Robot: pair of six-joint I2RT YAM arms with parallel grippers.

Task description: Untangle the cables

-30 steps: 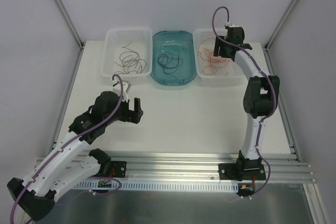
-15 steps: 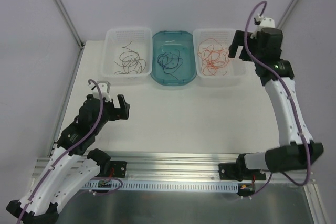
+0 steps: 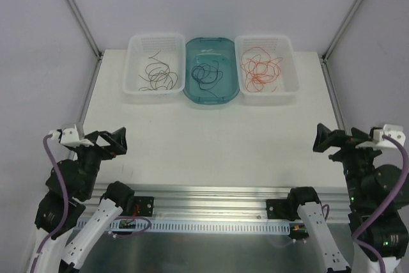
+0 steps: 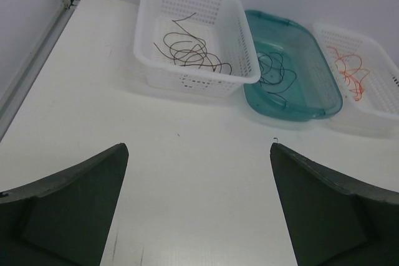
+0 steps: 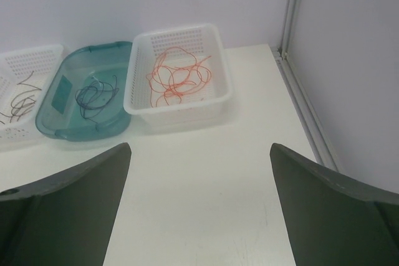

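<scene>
Both arms have pulled back since a second ago. Back then the right gripper hung over the right white basket, on top of the red-orange cables. The left gripper was out over the table, in front of the teal tub and to its left. Now both sit at the near edge, well apart from the tub — one off to its left, one off to its right. Each gripper has its two fingers spread wide, with nothing held between them.

All the cables lie in three bins in a row at the far side. The black-blue cables are in the teal tub itself. The dark brown cables are in the left white basket, right up against the tub's left side. The red-orange cables are in the basket just beside the tub's right side, and with the arm gone the whole heap shows.

No heap points one clear way — the wires curl round in loops. The red-orange heap runs a bit longer from front to back. The black-blue one is a bit narrower from side to side. One brown end sticks out toward the back, slanting toward the tub. The wires are very thin and curly, each colour in its own bin, and the loops in each heap cross over one another.
</scene>
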